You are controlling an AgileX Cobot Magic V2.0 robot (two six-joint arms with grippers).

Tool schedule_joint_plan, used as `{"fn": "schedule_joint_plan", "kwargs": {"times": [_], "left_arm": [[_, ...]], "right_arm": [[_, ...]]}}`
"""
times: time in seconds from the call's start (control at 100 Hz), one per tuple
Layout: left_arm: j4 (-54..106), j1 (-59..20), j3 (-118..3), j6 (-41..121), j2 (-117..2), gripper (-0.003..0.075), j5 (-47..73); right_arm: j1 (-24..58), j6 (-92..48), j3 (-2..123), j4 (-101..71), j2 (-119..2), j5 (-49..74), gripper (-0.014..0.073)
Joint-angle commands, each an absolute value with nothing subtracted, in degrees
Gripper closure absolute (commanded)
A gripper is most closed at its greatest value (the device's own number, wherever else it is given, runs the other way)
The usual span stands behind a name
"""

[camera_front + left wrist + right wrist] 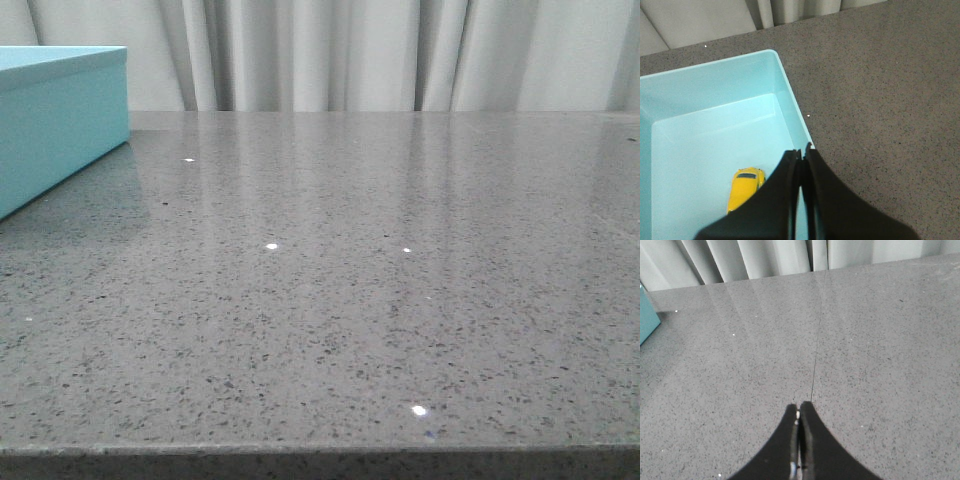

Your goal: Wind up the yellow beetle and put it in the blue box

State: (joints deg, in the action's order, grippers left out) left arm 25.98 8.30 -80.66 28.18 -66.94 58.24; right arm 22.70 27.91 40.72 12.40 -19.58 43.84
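Note:
The yellow beetle (pixel 745 189) lies on the floor of the blue box (pixel 715 85), near the box's wall, seen in the left wrist view. My left gripper (pixel 802 151) hangs above the box's rim, shut and empty, apart from the beetle. The blue box also shows at the left edge of the front view (pixel 55 125), and its corner in the right wrist view (pixel 647 315). My right gripper (pixel 799 407) is shut and empty above the bare grey table. Neither gripper shows in the front view.
The grey speckled table (pixel 350 280) has a thin seam (pixel 815 365) running away from the right gripper. Pale curtains (pixel 350 50) hang behind the far edge. The table's front edge (pixel 320 455) is close to the camera.

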Motion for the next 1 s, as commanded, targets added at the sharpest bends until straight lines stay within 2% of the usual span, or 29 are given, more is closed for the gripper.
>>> {"fn": "schedule_joint_plan", "kwargs": {"times": [0.0,0.22,0.5,0.79,0.99], "left_arm": [[28.9,8.2,-76.9,28.3,-61.0,0.0741,51.6],[30.9,8.2,-61.4,28.4,-47.8,0.0741,43.7],[31.4,8.2,-45.5,28.4,-29.4,0.0741,39.7],[31.4,8.2,-35.0,28.4,-12.9,0.0741,39.8],[31.7,8.2,-32.5,28.4,-8.0,0.0741,39.8]], "right_arm": [[22.5,27.3,39.7,14.0,-17.5,38.7,0.066],[22.5,27.3,33.4,14.7,-10.4,34.2,0.066],[22.5,27.3,28.7,15.8,-4.5,31.6,0.066],[22.5,27.3,27.5,18.1,-3.1,29.3,0.066],[22.5,27.3,27.5,18.1,-3.1,27.4,0.066]]}}
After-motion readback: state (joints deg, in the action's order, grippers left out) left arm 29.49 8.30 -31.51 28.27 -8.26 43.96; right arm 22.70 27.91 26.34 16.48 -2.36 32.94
